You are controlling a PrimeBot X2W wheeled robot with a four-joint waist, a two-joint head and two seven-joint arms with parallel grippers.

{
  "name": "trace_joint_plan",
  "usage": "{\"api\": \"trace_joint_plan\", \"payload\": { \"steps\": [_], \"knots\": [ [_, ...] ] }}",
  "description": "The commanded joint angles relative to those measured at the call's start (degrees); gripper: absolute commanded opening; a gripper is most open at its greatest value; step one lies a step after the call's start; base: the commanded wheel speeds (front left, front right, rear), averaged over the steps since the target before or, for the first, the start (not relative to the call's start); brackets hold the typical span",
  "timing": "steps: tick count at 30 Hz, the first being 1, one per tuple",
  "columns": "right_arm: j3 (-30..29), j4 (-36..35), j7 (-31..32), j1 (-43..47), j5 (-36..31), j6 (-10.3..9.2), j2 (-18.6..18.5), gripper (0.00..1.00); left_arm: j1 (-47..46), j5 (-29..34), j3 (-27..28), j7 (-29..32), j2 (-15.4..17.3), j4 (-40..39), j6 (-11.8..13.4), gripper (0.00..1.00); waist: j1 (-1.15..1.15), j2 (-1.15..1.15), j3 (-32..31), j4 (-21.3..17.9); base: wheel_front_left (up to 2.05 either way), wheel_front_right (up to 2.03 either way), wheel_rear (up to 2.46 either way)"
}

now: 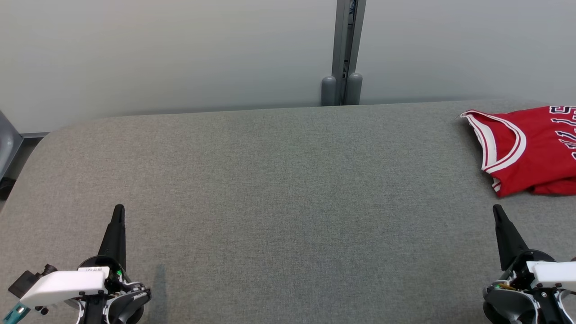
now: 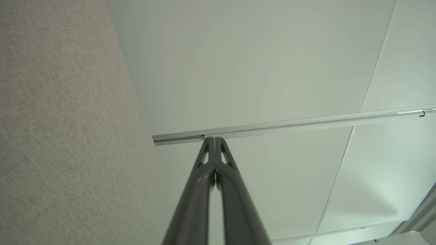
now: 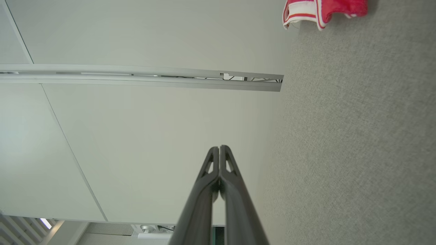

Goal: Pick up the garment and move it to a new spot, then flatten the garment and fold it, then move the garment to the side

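Observation:
The garment is a red sleeveless jersey with white trim and dark lettering, lying folded at the far right of the grey table, partly cut off by the head view's edge. A corner of the garment shows at the top of the right wrist view. My left gripper hovers at the lower left, shut and empty, fingertips together. At the lower right my right gripper is shut too, empty, a short way in front of the jersey's near edge; its tips touch.
A grey metal post with two rounded caps stands against the pale wall behind the table's back edge. A dark object sits off the table's left end. The fabric-covered tabletop stretches wide between the two grippers.

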Motion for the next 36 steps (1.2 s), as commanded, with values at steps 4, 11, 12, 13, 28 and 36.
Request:
{"api": "trace_joint_plan", "payload": {
  "steps": [4,11,12,13,28,36],
  "knots": [
    [-0.2,-0.2,0.6,-0.6,1.5,0.02,-0.5,0.0,-0.9,-1.2,0.5,0.4,0.3,-0.3,-0.5,0.0,0.0,0.0,-0.1,-0.1,0.0,0.0,0.0],
    [-0.2,-0.2,0.6,-0.6,1.5,0.02,-0.5,0.0,-0.9,-1.2,0.5,0.4,0.3,-0.3,-0.5,0.0,0.0,0.0,-0.1,-0.1,0.0,0.0,0.0],
    [-0.2,-0.2,0.6,-0.6,1.5,0.02,-0.5,0.0,-0.9,-1.2,0.5,0.4,0.3,-0.3,-0.5,0.0,0.0,0.0,-0.1,-0.1,0.0,0.0,0.0],
    [-0.2,-0.2,0.6,-0.6,1.5,0.02,-0.5,0.0,-0.9,-1.2,0.5,0.4,0.3,-0.3,-0.5,0.0,0.0,0.0,-0.1,-0.1,0.0,0.0,0.0],
    [-0.2,-0.2,0.6,-0.6,1.5,0.02,-0.5,0.0,-0.9,-1.2,0.5,0.4,0.3,-0.3,-0.5,0.0,0.0,0.0,-0.1,-0.1,0.0,0.0,0.0],
    [-0.2,-0.2,0.6,-0.6,1.5,0.02,-0.5,0.0,-0.9,-1.1,0.5,0.4,0.3,-0.3,-0.5,0.0,0.0,0.0,-0.1,-0.1,0.0,0.0,0.0]
  ]
}}
